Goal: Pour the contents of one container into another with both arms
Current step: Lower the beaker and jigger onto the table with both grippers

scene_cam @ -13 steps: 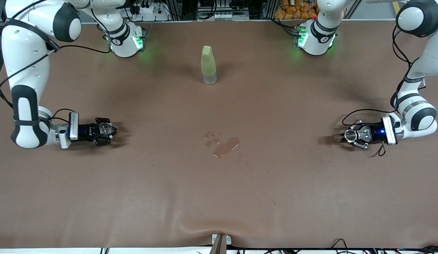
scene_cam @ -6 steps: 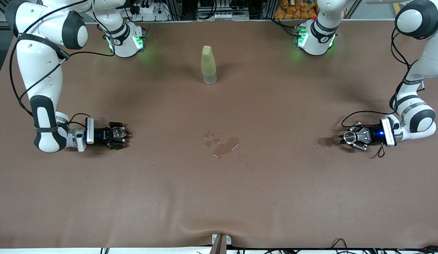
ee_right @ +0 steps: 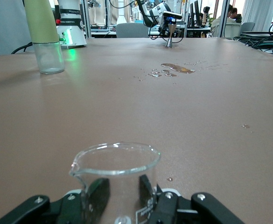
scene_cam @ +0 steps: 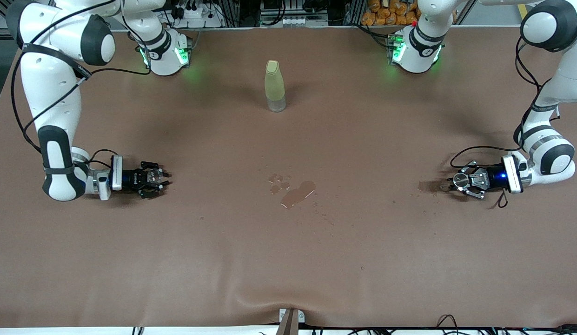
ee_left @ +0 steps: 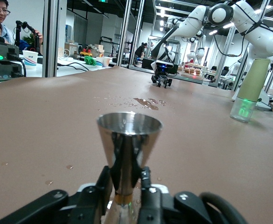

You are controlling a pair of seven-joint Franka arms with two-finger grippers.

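The transparent cup (scene_cam: pixel 153 176) stands upright in my right gripper (scene_cam: pixel 154 177), low over the table at the right arm's end. In the right wrist view the black fingers (ee_right: pixel 97 193) are opening around the transparent cup (ee_right: pixel 115 164), which looks empty. The shiny metal cup (scene_cam: pixel 461 178) sits upright in my left gripper (scene_cam: pixel 458 181), low over the table at the left arm's end. In the left wrist view my left gripper (ee_left: pixel 126 181) is starting to open around the narrow stem of the metal cup (ee_left: pixel 129 135).
A tall yellow-green bottle (scene_cam: pixel 275 85) stands mid-table near the robots' bases. A puddle with scattered drops (scene_cam: pixel 298 192) lies on the brown table cover (scene_cam: pixel 288 260), between the two grippers. A small wet patch (scene_cam: pixel 427 186) lies beside the left gripper.
My right arm has carried the transparent cup a short way toward the table's middle. The left gripper with the metal cup has barely moved.
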